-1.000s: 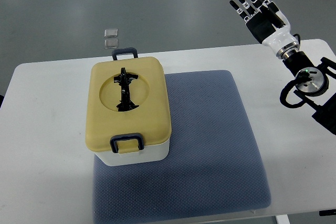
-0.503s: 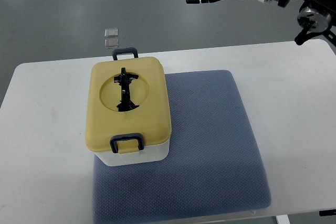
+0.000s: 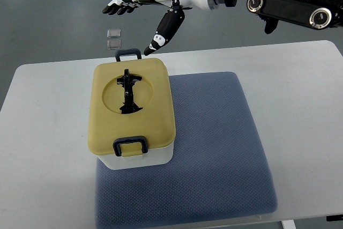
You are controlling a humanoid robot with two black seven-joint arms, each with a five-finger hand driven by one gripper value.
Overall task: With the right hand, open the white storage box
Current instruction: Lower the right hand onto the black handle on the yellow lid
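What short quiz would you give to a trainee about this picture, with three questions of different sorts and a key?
1. True or false: the right hand already grips the far latch of the storage box.
2. Multiple choice: the box's yellow lid is
A. lifted off and lying on the mat
B. closed, with both latches down
C. half open, tilted toward the far side
3. Short answer: on what does most of the box stand?

Key
1. False. The hand hovers open above the box's far end, its thumb pointing down near the latch, touching nothing.
2. B.
3. On the blue-grey mat, which lies on the white table.
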